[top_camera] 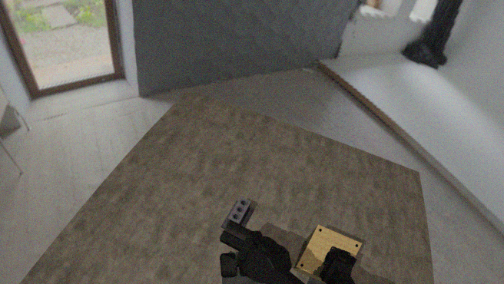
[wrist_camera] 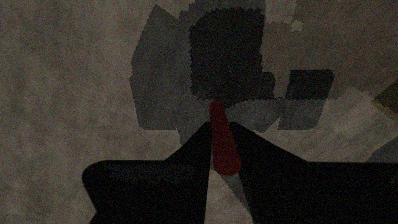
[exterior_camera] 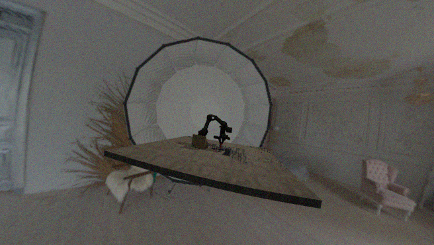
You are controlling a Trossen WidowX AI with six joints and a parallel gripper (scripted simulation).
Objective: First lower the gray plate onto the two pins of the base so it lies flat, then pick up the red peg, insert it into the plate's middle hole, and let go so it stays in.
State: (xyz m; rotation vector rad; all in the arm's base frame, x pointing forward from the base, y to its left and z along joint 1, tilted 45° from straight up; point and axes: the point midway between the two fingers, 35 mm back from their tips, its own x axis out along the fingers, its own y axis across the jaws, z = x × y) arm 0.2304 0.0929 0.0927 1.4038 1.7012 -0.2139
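The gray plate point(top_camera: 239, 212) with three dark holes sits over the base and looks roughly flat, but the pins are too small to tell. The darker base point(top_camera: 250, 214) shows along its side. In the exterior view, plate and base are one small dark shape beside the gripper. The red peg point(wrist_camera: 225, 150) point(exterior_camera: 221, 146) stands upright, slightly slanted in the wrist view, between the two fingers. My gripper point(wrist_camera: 219, 127) point(exterior_camera: 221, 144) is shut on the peg, low over the table beside the base. In the top view, the arm hides the fingertips and peg.
A wooden mounting block point(top_camera: 313, 246) point(exterior_camera: 199, 141) carries the arm's foot. The arm point(top_camera: 269, 257) reaches from it across the front of the table. The table's near edge point(exterior_camera: 212, 180) and far edges show. Shadows of the arm darken the table around the peg.
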